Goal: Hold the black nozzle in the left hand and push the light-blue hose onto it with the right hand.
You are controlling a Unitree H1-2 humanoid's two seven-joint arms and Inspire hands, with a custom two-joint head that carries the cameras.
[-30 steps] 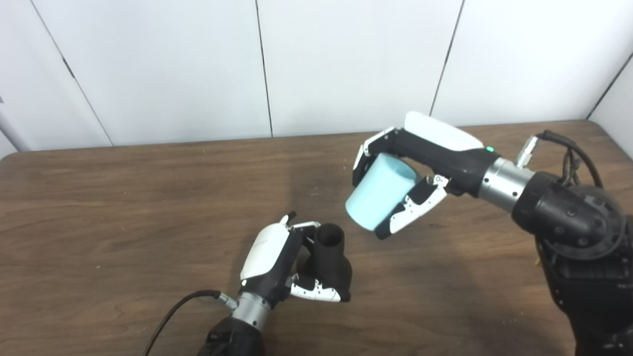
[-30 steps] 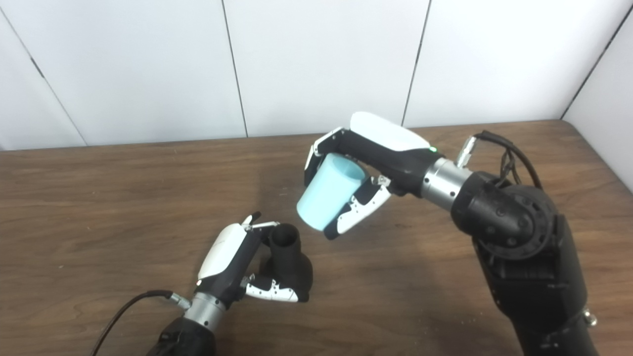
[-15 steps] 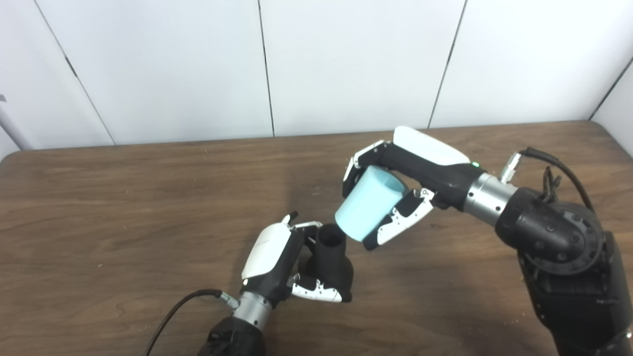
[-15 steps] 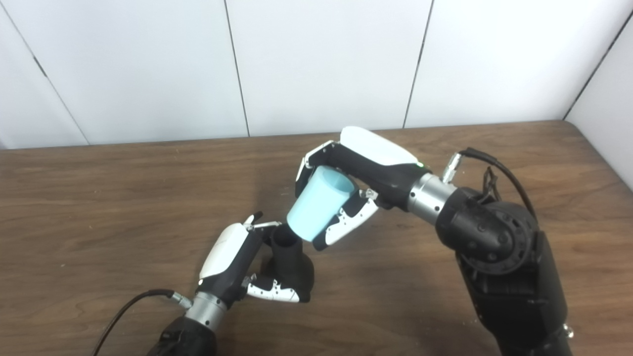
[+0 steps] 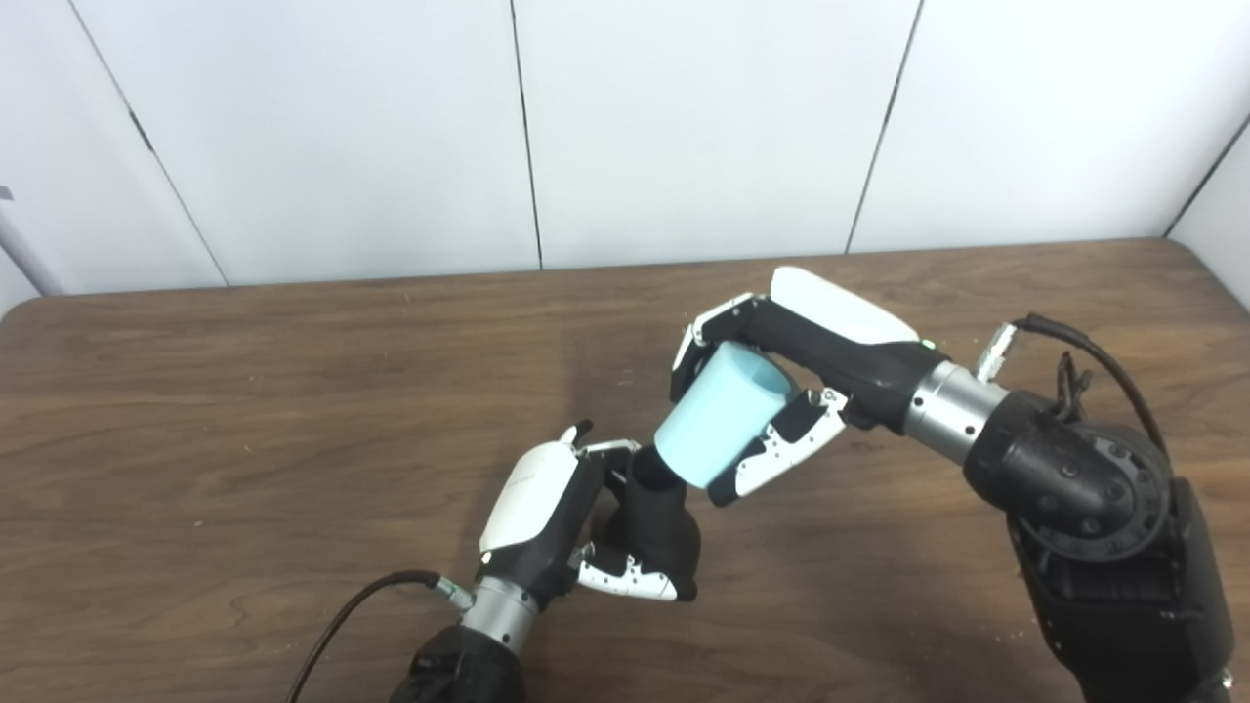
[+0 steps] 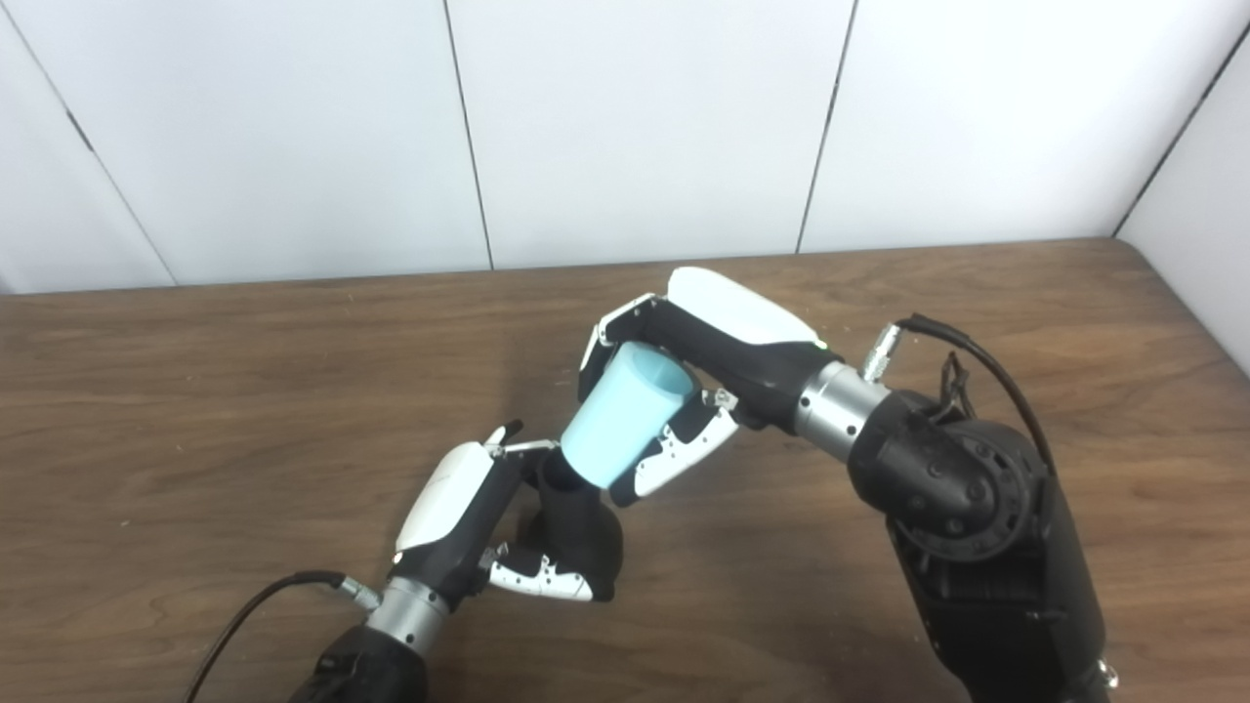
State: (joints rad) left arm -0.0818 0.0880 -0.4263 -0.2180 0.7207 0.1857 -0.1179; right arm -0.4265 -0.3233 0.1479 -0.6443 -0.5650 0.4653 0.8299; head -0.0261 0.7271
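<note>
Right hand, gripping hose, has descended onto left hand's clasped nozzle.

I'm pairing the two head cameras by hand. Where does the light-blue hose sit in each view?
Left eye view: light-blue hose just right of centre, in the right hand.
Right eye view: light-blue hose at centre.
Shared landmark: the black nozzle in the left hand, directly below-left of its lower end.
</note>
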